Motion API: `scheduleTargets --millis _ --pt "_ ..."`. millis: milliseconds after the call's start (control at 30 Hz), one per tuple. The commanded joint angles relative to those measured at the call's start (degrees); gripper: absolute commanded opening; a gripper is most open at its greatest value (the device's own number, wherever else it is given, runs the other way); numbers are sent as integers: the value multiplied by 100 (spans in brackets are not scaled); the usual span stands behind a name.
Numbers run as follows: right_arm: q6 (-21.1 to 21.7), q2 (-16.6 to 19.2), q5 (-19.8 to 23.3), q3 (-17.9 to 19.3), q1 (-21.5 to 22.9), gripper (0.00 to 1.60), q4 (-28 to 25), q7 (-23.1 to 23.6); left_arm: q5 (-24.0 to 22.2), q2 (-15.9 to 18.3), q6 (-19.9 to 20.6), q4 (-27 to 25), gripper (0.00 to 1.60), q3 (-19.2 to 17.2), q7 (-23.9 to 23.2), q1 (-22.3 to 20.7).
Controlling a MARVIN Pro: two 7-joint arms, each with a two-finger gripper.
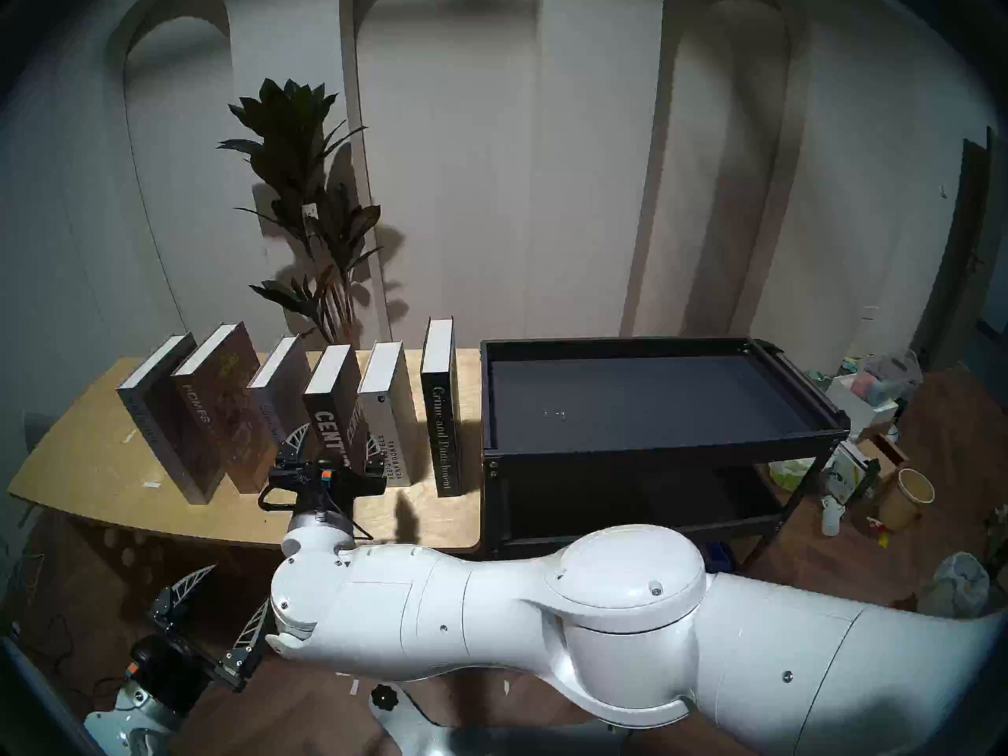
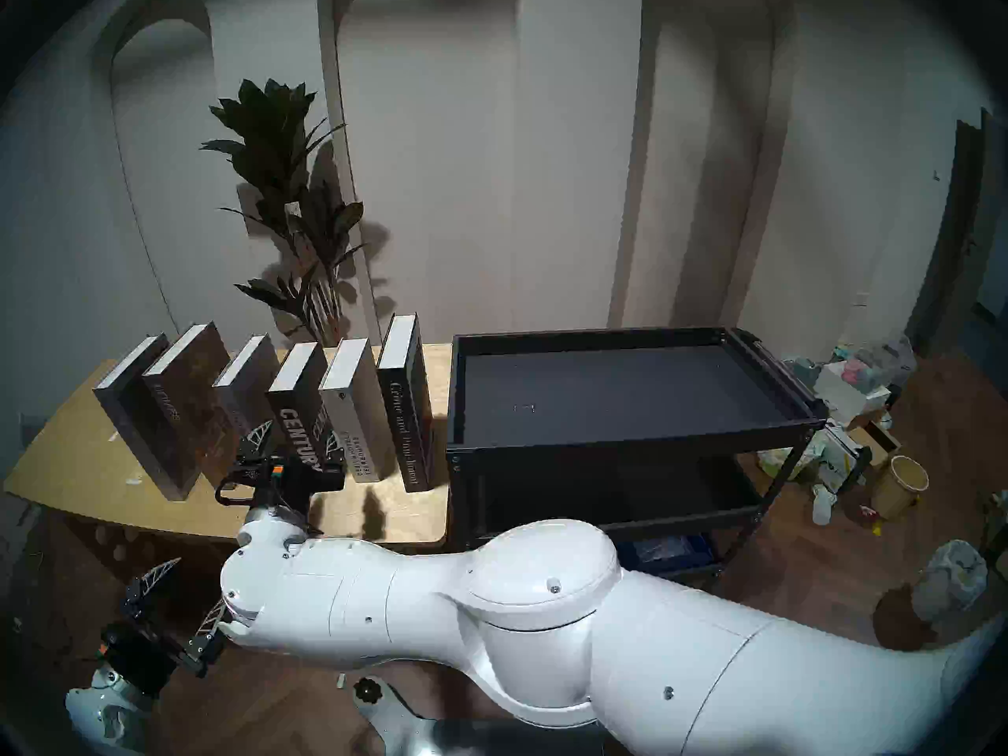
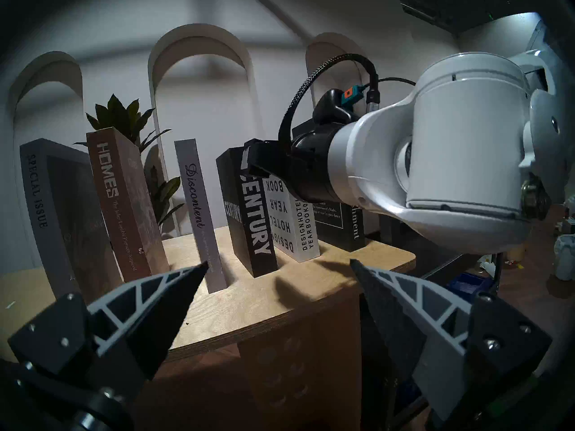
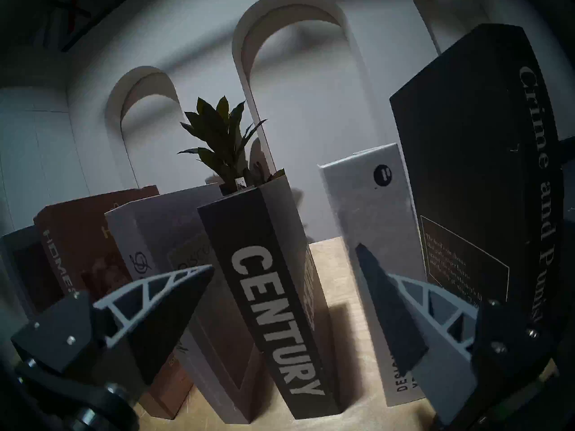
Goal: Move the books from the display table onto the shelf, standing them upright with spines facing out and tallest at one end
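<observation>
On the plywood display table (image 1: 98,466), six hardcovers stand upright in a row with gaps between them, spines toward the robot: grey "Special Issue" (image 1: 155,397), brown "Homes" (image 1: 215,406), grey "Discontent" (image 1: 275,389), black "Century" (image 1: 333,406), white "Design Hotels Yearbook 09" (image 1: 390,411) and black "Crime and Punishment" (image 1: 441,406), the last nearest the black metal shelf (image 1: 654,438), which stands just beside the table's right end with its rimmed tray top bare. The right gripper (image 1: 333,444) points level at the row with its jaws spread wide, one finger on each side of the "Century" spine; in the right wrist view both fingers stand clear of that book, gripping nothing. The left gripper (image 1: 218,602) hangs low in front of the table's edge, its jaws likewise spread and empty. A potted plant (image 1: 305,204) rises behind the books.
</observation>
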Motion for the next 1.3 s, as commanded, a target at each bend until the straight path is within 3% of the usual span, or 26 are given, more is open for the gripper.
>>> scheduleTargets --millis 0,433,1267 --pt "-44 -114 -53 68 57 160 -101 -192 -6 7 -17 -75 160 -6 -13 2" --pt "70 -114 -169 140 63 160 -45 -21 -6 7 -17 -72 160 -7 -15 0" --pt "730 -114 -518 156 241 160 66 75 -6 8 -16 -61 160 -6 -16 -6"
